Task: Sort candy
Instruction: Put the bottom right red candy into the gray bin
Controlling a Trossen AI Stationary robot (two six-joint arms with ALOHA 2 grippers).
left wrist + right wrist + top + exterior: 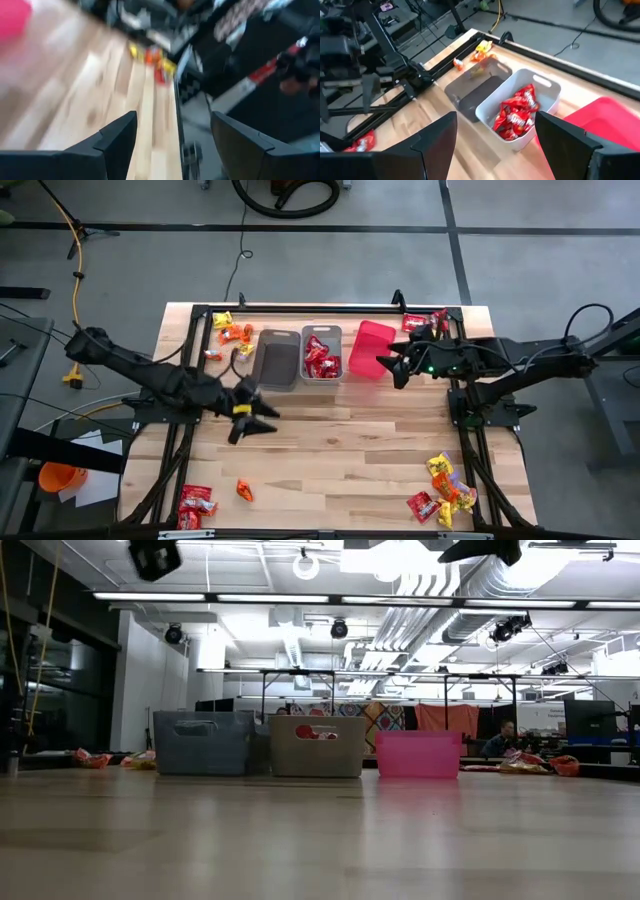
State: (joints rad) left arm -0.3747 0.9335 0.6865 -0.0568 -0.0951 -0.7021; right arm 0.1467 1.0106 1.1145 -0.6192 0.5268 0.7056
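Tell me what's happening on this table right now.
Two robot arms are sorting candy into three bins at the table's far side. The middle bin holds red candy; the dark bin and pink bin look empty. The left claw hangs open and empty over the table's middle. The right claw is open and empty beside the pink bin. Loose candy lies in piles near the table's corners, with one orange piece alone near the front.
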